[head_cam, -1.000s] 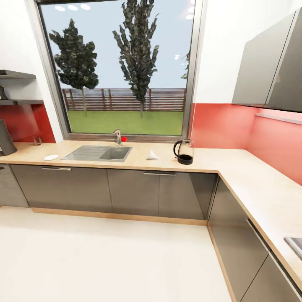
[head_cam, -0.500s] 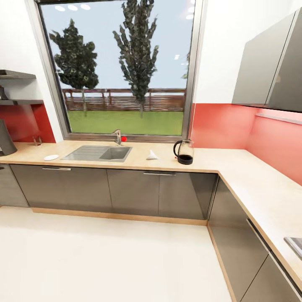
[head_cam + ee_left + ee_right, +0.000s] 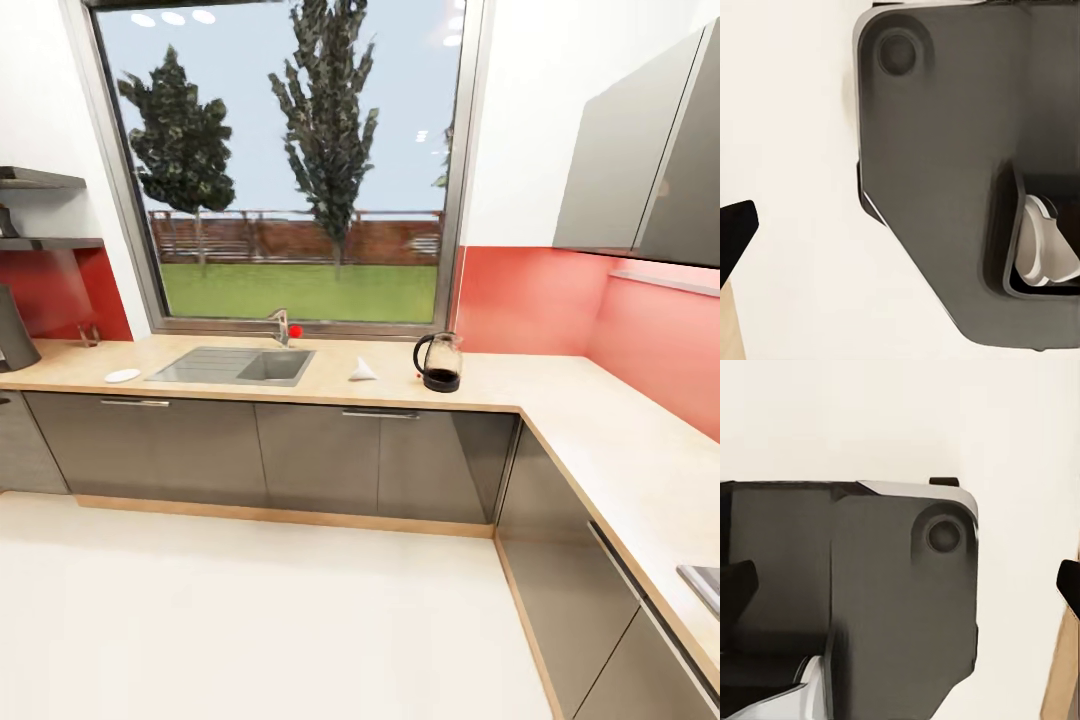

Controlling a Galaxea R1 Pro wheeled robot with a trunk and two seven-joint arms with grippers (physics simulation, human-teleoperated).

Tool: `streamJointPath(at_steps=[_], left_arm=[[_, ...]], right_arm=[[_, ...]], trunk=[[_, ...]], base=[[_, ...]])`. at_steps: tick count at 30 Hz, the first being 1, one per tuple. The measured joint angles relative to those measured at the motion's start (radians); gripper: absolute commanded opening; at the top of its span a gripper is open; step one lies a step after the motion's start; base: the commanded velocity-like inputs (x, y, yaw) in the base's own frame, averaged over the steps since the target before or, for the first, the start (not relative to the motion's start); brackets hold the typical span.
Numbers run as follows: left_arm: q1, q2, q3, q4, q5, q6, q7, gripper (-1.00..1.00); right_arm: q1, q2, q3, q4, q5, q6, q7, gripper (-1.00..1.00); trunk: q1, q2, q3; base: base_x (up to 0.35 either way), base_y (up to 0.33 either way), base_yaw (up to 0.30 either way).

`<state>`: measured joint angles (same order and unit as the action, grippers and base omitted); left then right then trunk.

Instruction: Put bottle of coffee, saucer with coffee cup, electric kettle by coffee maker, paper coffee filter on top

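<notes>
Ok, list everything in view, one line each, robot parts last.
kettle: one, clear with black handle and base, on counter right of sink
filter: one, white, on counter between sink and kettle
saucer: one, white, on counter left of sink
coffee maker: one, dark grey, counter's far left, cut off by the frame
sink: one, grey, under window
tap: one, metal, behind sink
counter: one, beige, L-shaped
wall cabinets: grey, upper right
shelves: two, dark, upper left
robot base: dark grey, over pale floor, in both wrist views
</notes>
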<state>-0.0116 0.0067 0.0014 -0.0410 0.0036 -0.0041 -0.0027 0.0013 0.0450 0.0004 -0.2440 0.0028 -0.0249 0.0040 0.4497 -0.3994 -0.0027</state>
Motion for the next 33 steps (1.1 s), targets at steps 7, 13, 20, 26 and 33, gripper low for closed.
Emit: streamJointPath(at_steps=[7,13,20,26,33], left_arm=[[-0.002,0.002,0.0,-0.003,0.003,0.0,0.0,1.0],[-0.002,0.003,0.002,-0.037,0.005,0.001,0.001,1.0],[-0.002,0.001,0.003,-0.05,0.006,0.0,0.001,1.0],[-0.002,0.001,0.003,-0.052,0.006,0.0,0.001,1.0],[-0.003,0.0,0.003,-0.052,0.006,0.0,0.001,1.0]], right_arm=[[0.0,-0.006,-0.003,-0.01,0.0,-0.002,-0.001,1.0],[0.0,-0.008,-0.003,-0.01,0.0,-0.002,-0.002,1.0],[0.0,-0.008,-0.003,-0.01,0.0,-0.002,-0.003,1.0],[0.0,-0.008,-0.003,-0.009,0.0,-0.002,-0.003,1.0],[0.0,-0.008,-0.003,-0.009,0.001,-0.002,-0.003,1.0]], trunk=[[0.0,0.0,0.0],[0.0,0.0,0.0],[0.0,0.0,0.0],[0.0,0.0,0.0],[0.0,0.0,0.0]], base=[[0.0,0.0,0.0],[0.0,0.0,0.0],[0.0,0.0,0.0],[0.0,0.0,-0.008],[0.184,0.117,-0.062]])
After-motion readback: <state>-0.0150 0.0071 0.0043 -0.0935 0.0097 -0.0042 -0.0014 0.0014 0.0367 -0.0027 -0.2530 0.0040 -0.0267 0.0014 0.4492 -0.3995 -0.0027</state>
